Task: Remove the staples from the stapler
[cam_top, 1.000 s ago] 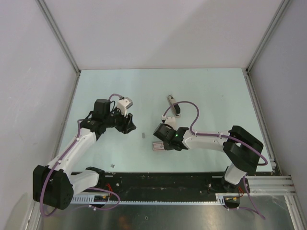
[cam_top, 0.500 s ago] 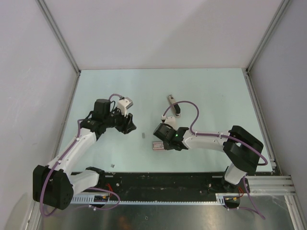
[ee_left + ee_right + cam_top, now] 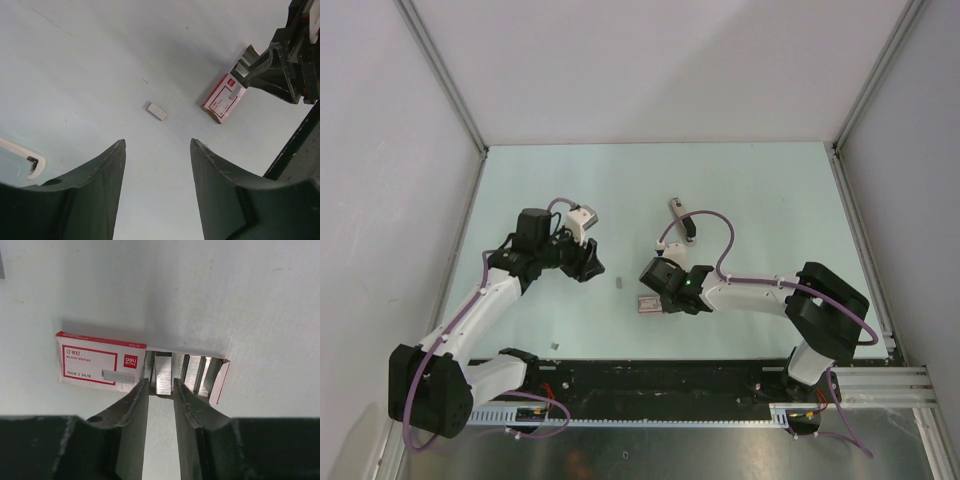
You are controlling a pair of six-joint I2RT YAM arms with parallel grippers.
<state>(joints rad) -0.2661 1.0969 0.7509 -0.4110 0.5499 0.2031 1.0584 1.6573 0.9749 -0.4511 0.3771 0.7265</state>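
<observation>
The stapler [image 3: 677, 217], a narrow bar with a pale top and a dark end, lies at mid-table, beyond the right arm. A tiny grey strip of staples [image 3: 619, 285] lies on the table between the arms; it also shows in the left wrist view [image 3: 157, 111]. My left gripper [image 3: 588, 264] is open and empty, hovering left of that strip [image 3: 157, 142]. My right gripper [image 3: 655, 299] is at the open end of the red-and-white staple box [image 3: 100, 365], its fingers [image 3: 160, 382] opening around one staple strip [image 3: 163, 371] in the box tray.
The box also shows in the left wrist view [image 3: 223, 97], with the right gripper's fingers behind it. A small grey bit [image 3: 555, 346] lies near the table's front edge. The walls stand left, right and behind.
My left gripper has shifted very slightly. The right arm has not moved.
</observation>
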